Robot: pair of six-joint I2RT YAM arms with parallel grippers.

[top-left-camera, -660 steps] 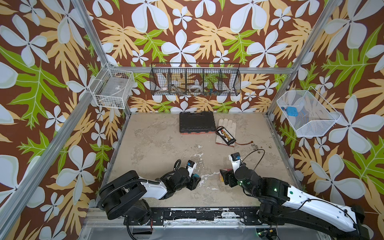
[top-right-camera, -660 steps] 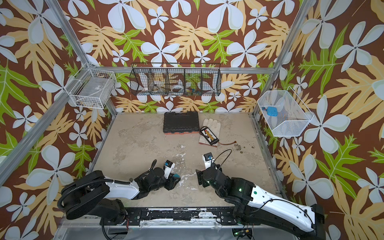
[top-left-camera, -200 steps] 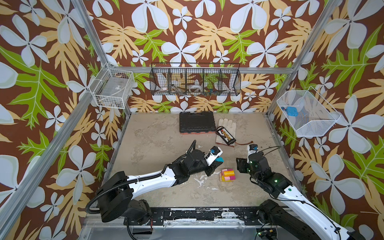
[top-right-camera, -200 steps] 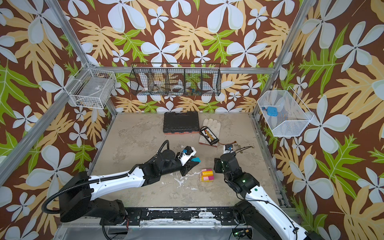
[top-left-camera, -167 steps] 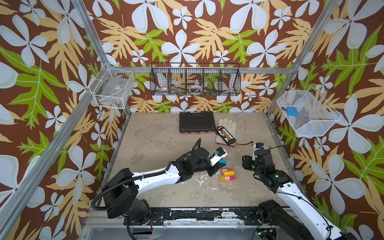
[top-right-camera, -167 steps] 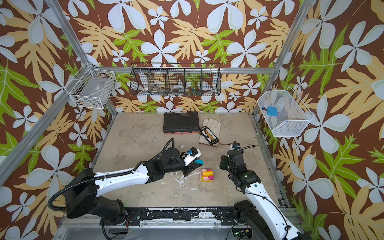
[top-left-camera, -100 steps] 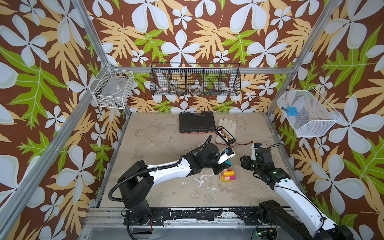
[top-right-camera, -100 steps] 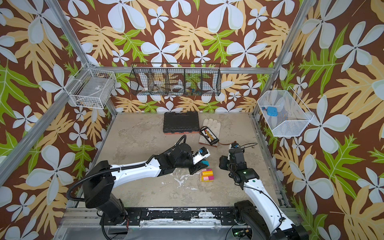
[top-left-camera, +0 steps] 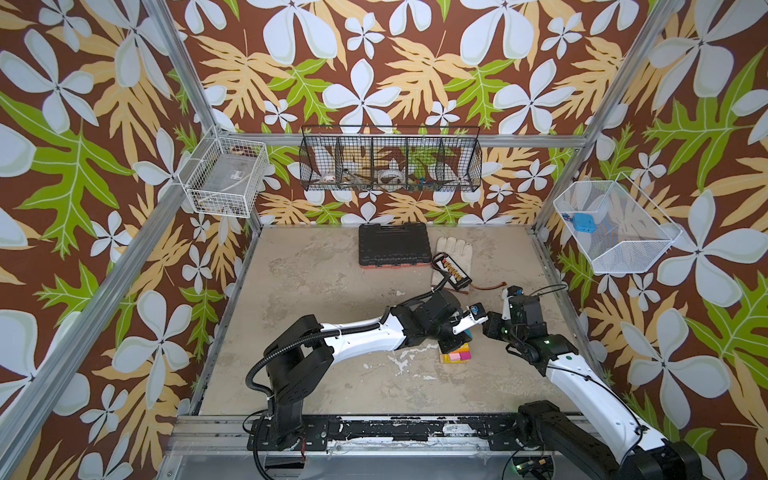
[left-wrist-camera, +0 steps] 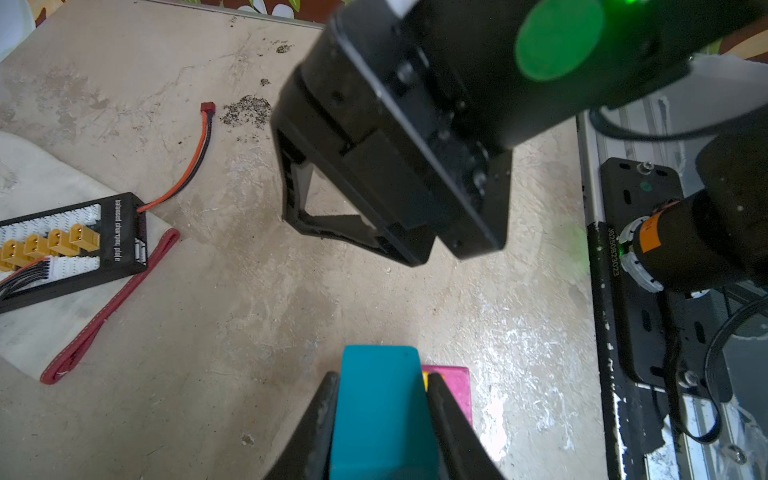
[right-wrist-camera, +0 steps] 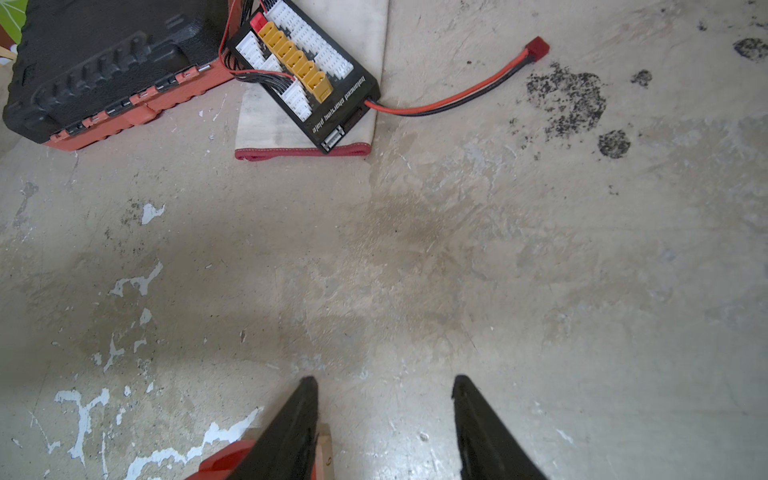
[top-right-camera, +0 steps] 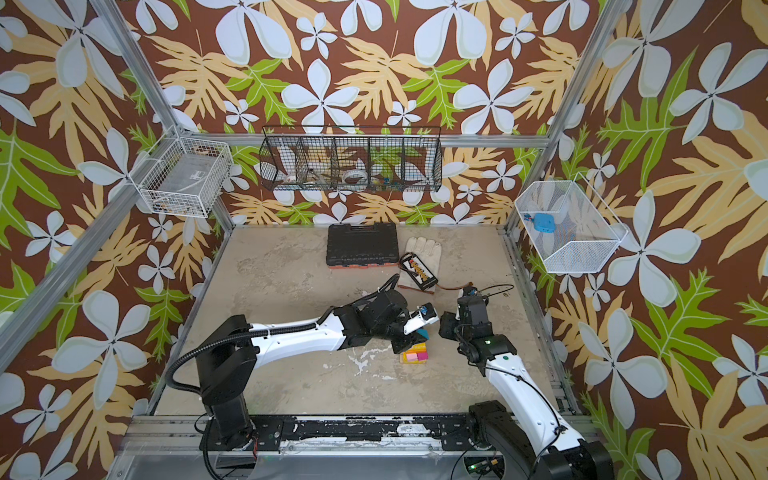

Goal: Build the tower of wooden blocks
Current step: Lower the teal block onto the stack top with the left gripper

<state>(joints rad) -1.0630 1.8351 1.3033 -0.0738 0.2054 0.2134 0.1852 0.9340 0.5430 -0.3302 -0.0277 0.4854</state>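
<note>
Tower: a low stack (top-left-camera: 456,355) near the front, right of the table's (top-left-camera: 332,291) middle; yellow, pink, magenta and orange faces on top, a tan edge at its side; it stands square in both top views (top-right-camera: 414,356).
Left gripper: its fingers (left-wrist-camera: 328,399) are clamped on a teal block (left-wrist-camera: 380,419); it (left-wrist-camera: 382,376) hangs just above the tower's far edge, and a magenta block (left-wrist-camera: 449,388) shows beneath.
Right gripper: jaws partway apart with nothing between them (right-wrist-camera: 384,379); it hovers over bare table just beside the tower; a red block (right-wrist-camera: 224,461) and a tan block (right-wrist-camera: 326,453) peek in by one finger.
Beyond: a charging plate (top-left-camera: 453,272) lies on a glove (top-left-camera: 455,251); a case (top-left-camera: 393,245) sits by the back wall; all well apart from the tower.
Done, we judge: the lower layers are laid and look aligned.
Left, we judge: setting the teal block on top and letting go; we see no loose blocks on the table, so this may be among the last, though we cannot be sure.
</note>
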